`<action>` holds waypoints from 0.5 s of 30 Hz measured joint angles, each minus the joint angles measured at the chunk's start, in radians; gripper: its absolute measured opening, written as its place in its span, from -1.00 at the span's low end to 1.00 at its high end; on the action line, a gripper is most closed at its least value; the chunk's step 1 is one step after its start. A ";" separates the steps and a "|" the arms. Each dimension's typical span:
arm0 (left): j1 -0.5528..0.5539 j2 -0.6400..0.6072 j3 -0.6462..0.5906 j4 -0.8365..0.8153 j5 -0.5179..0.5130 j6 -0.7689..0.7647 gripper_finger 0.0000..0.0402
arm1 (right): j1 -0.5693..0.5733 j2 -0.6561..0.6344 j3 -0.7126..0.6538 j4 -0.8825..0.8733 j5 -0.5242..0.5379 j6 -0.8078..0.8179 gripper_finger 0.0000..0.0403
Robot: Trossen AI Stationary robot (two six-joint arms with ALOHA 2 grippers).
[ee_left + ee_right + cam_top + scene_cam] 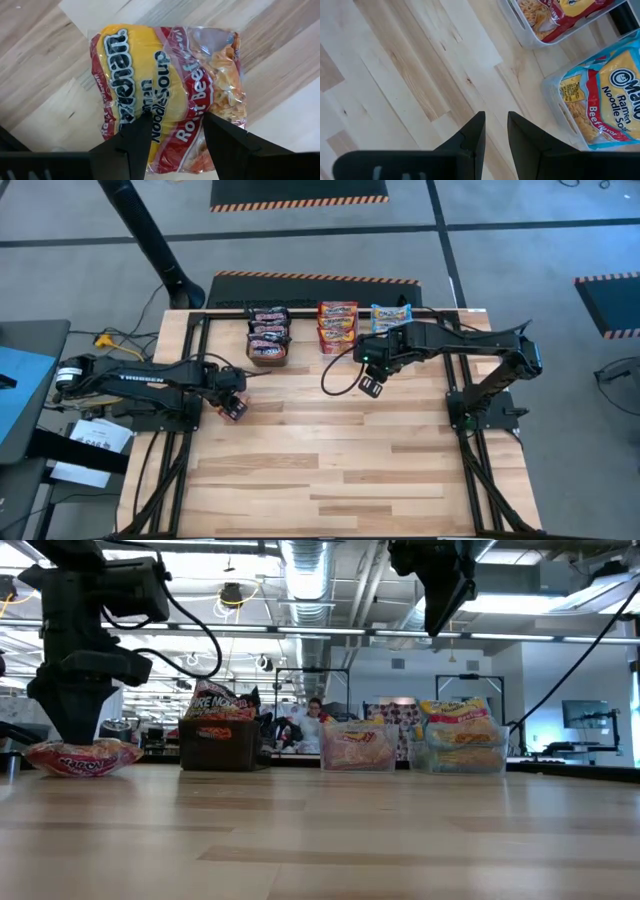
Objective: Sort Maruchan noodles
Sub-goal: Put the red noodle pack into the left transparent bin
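One red-and-yellow Maruchan noodles packet (165,75) lies flat on the wooden table (330,470) near its left side, also seen low on the left (82,757). My left gripper (177,135) stands open right above it, pointing down, its two fingers over the packet's middle. My right gripper (372,387) hangs high over the table's far middle, its fingers a narrow gap apart (496,130) with nothing between them. Other noodle packets lie in bins at the far edge. My left gripper comes at the packet's printed top face (175,107) from above, its fingers (135,137) across the packet's width. The packet lies flat on the table. Whether the fingertips touch it, I cannot tell.
At the far edge stand a dark bin (268,352) with dark packets, a clear bin (337,330) with red-orange packets and a clear bin (390,315) with blue-yellow packets. The table's near half is bare wood. A person (315,710) sits in the room behind.
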 joint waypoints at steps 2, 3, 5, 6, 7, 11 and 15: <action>0.000 0.000 -0.006 -0.002 0.001 -0.003 -0.15 | 0.000 0.000 0.000 0.000 0.000 0.000 -0.47; 0.000 0.000 -0.007 -0.001 0.002 -0.002 -0.15 | 0.000 0.000 0.000 0.000 0.000 0.000 -0.47; 0.000 0.000 -0.008 -0.001 0.003 0.002 -0.16 | 0.000 0.000 0.000 0.001 0.000 0.000 -0.47; 0.000 0.000 -0.008 -0.001 0.003 0.007 -0.18 | 0.000 0.000 0.000 0.003 0.000 0.000 -0.47; 0.000 0.001 -0.008 -0.001 0.003 0.015 -0.20 | 0.000 0.000 0.000 0.006 0.000 0.000 -0.47; 0.000 0.001 -0.009 0.000 0.003 0.031 -0.33 | 0.000 0.000 0.000 0.024 0.000 0.000 -0.47; 0.000 0.001 -0.010 0.020 0.007 0.061 -0.50 | 0.000 0.000 0.000 0.023 0.000 0.000 -0.47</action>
